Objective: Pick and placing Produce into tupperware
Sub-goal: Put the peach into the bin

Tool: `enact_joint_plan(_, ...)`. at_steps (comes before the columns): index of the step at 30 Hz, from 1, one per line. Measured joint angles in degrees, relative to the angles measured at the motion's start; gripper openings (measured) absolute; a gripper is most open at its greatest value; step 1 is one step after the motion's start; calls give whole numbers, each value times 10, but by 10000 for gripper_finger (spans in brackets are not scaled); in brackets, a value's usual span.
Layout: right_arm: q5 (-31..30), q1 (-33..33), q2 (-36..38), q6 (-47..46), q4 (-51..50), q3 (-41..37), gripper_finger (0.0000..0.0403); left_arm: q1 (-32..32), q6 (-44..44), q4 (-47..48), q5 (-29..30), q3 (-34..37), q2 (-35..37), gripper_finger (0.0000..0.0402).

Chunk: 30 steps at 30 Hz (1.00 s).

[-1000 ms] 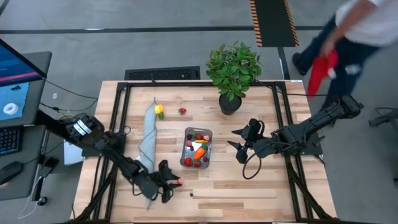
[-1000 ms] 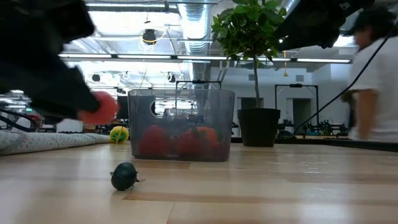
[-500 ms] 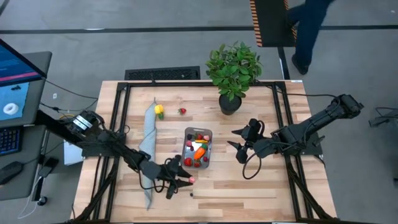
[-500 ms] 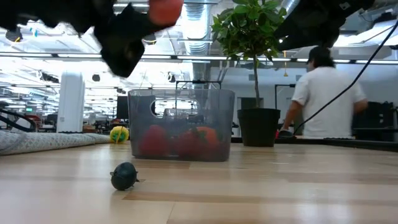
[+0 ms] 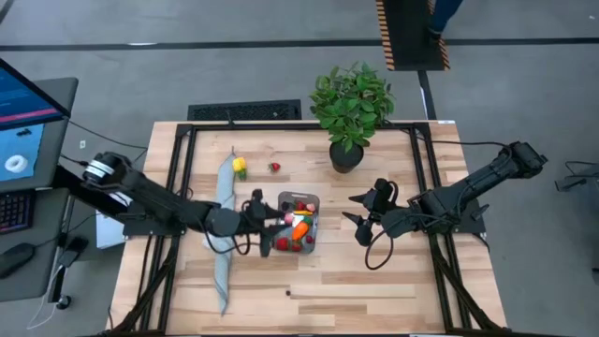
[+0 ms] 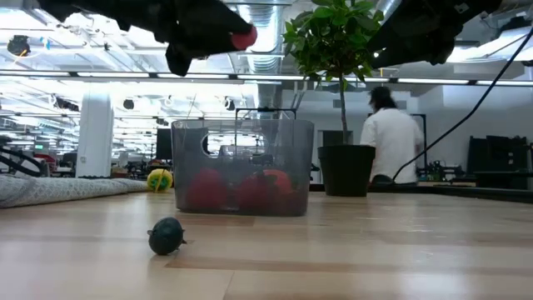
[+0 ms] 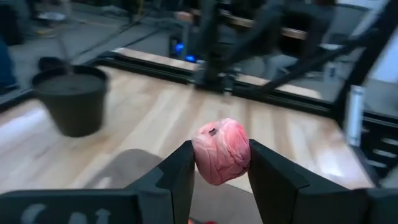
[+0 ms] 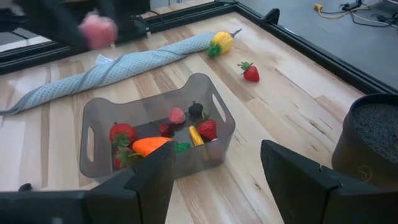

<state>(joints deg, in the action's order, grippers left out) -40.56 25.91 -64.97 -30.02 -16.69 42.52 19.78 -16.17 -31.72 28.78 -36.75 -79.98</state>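
The tupperware [image 5: 298, 223] is a clear greyish tub in the middle of the table; it holds several red berries, an orange carrot and a yellow piece [image 8: 158, 134]. My left gripper [image 5: 270, 226] hovers high at the tub's left rim, shut on a pink round berry [image 7: 221, 152], which also shows up in the air in the low view [image 6: 243, 38]. My right gripper [image 5: 360, 225] waits open to the right of the tub. A yellow piece [image 5: 240, 167] and a strawberry [image 5: 274, 168] lie on the table toward the far edge. A small dark ball [image 6: 166, 236] rests near the near edge. My left gripper pinches the pink berry between its two fingers, one finger [image 7: 180, 171] on each side of its middle [image 7: 205, 155]. The fingers come roughly level from the table's left. The berry is lifted clear, above the tub's rim height [image 6: 243, 38].
A long grey folded cloth [image 5: 225, 215] lies left of the tub. A potted plant [image 5: 351, 108] stands at the far edge. A person [image 6: 387, 137] stands in the room behind the table. Bare wood lies near the near edge [image 5: 356, 285].
My left gripper has risen from table height near the near edge and moved toward the far edge and the tub, still shut on the pink berry, which is now lifted clear. A person behind the table has walked away.
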Motion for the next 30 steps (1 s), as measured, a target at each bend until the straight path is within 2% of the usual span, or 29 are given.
enact_joint_plan(2, 0, 0, 0, 0, 0, 0, 260, -20, 0, 17, -4, 0, 4, 126)
enact_joint_plan(8, 0, 0, 0, 0, 0, 0, 260, -86, -22, 86, -140, 0, 4, 126)
enact_joint_plan(14, 0, 0, -1, 0, 0, 0, 260, -122, -38, 137, -220, 0, 5, 126)
enact_joint_plan(24, -7, -2, -65, 0, 27, 0, 260, -147, -45, 174, -229, 0, 5, 126)
enact_joint_plan(30, -6, -7, -65, 0, 30, 0, 260, -148, -58, 194, -206, 0, 5, 137)
